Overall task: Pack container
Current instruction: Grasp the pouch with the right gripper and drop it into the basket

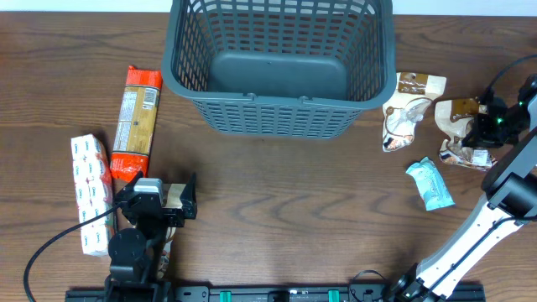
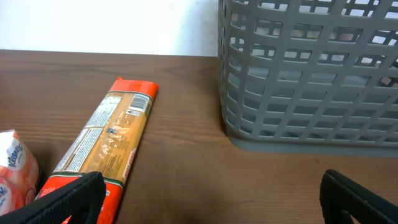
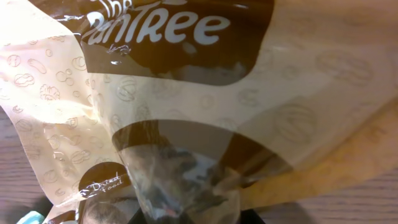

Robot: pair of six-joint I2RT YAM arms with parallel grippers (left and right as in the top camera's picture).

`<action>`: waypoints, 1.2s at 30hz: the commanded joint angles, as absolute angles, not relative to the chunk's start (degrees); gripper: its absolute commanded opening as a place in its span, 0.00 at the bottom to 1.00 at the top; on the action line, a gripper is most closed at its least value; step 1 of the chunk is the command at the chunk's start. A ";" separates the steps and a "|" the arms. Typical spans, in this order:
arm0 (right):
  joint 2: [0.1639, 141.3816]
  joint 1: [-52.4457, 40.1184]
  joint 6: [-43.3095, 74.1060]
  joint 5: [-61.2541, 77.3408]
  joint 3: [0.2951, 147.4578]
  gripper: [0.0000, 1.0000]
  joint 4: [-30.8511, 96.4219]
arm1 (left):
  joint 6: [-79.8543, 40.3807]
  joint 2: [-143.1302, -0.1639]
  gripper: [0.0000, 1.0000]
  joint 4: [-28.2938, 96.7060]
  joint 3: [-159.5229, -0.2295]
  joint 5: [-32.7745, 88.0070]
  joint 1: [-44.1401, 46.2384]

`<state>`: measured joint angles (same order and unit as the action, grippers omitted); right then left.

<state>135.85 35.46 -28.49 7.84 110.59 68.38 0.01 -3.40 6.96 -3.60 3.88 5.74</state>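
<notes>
The container (image 1: 281, 109) is a large dark grey slatted basket at the back middle of the table, and nothing shows inside it; its side wall also fills the right of the left wrist view (image 2: 311, 74). My left gripper (image 1: 190, 200) is open and empty, well above the table next to a long orange-red packet (image 1: 134, 126), which also shows in the left wrist view (image 2: 115, 134). My right gripper (image 1: 480, 134) sits on a brown-and-cream snack pouch (image 1: 453, 111). The pouch fills the right wrist view (image 3: 186, 93), pinched between the dark fingers (image 3: 196, 214).
A white tissue pack (image 1: 91, 189) lies at the far left. A second cream-and-brown pouch (image 1: 411, 105) lies right of the basket. A small blue packet (image 1: 430, 184) lies nearer the front right. The right arm's white link (image 1: 470, 235) crosses the front right corner.
</notes>
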 commanded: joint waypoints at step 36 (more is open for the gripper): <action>110.74 -18.04 -59.79 21.26 139.35 0.01 59.90 | 0.14 -3.62 0.98 7.60 -2.11 3.44 5.87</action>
<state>107.57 -17.41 -53.80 19.81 139.70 60.64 0.01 -3.49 6.96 -3.60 3.88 5.74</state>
